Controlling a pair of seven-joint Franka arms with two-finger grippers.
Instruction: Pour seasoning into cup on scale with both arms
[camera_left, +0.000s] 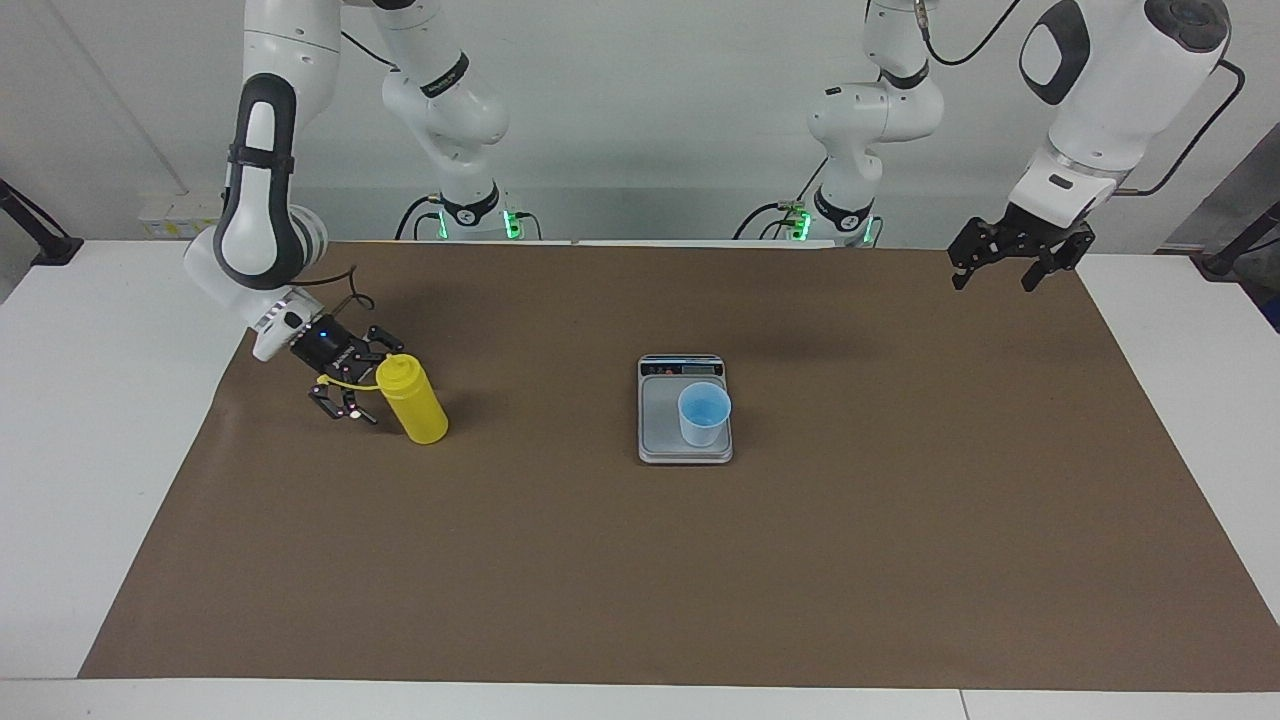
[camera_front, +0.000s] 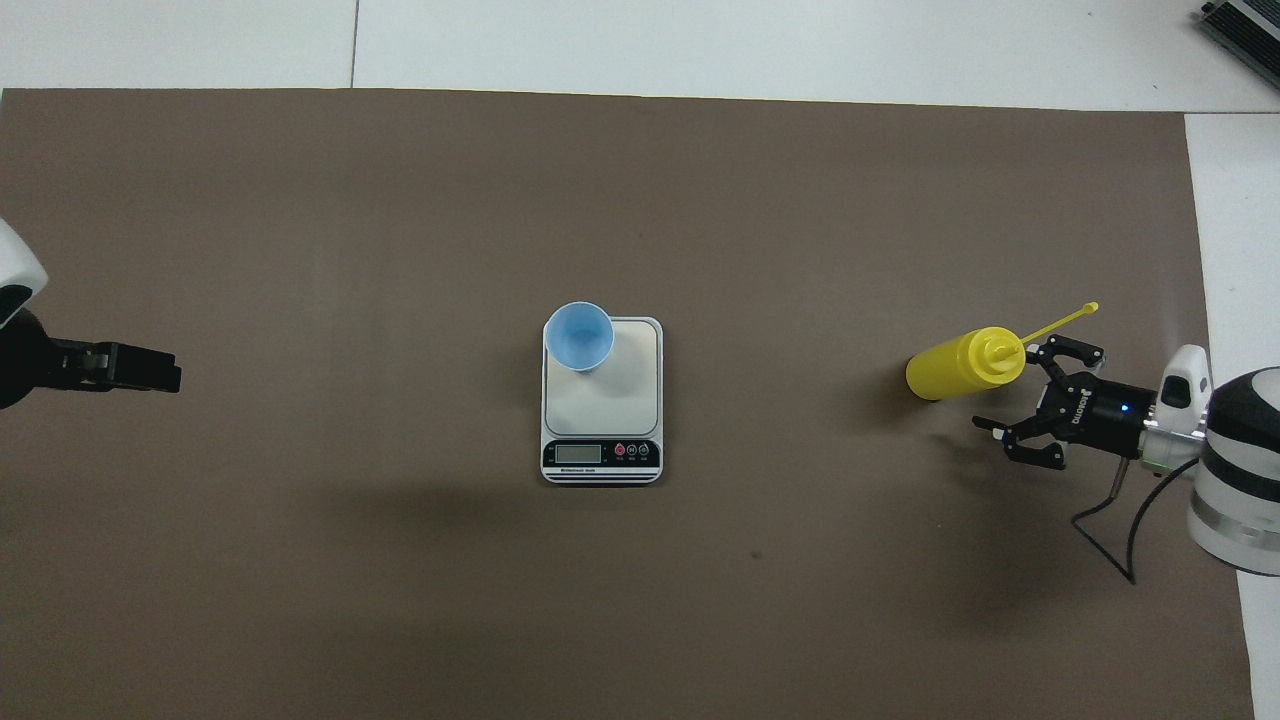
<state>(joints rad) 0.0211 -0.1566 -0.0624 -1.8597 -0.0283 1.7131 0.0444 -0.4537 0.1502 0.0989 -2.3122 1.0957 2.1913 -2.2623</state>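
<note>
Right jaws (camera_left: 348, 385) spread empty beside seasoning (camera_left: 412, 400), left jaws (camera_left: 1007, 261) open, writing unreadable

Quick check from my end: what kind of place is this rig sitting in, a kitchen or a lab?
Most likely a robotics lab bench, not a kitchen: two white arms mounted at a white table covered by a brown mat, with only a scale, cup and seasoning bottle staged on it.

Facing camera looks down toward the robots; overhead looks oppositely (both share the mat (camera_left: 640, 560)).
</note>
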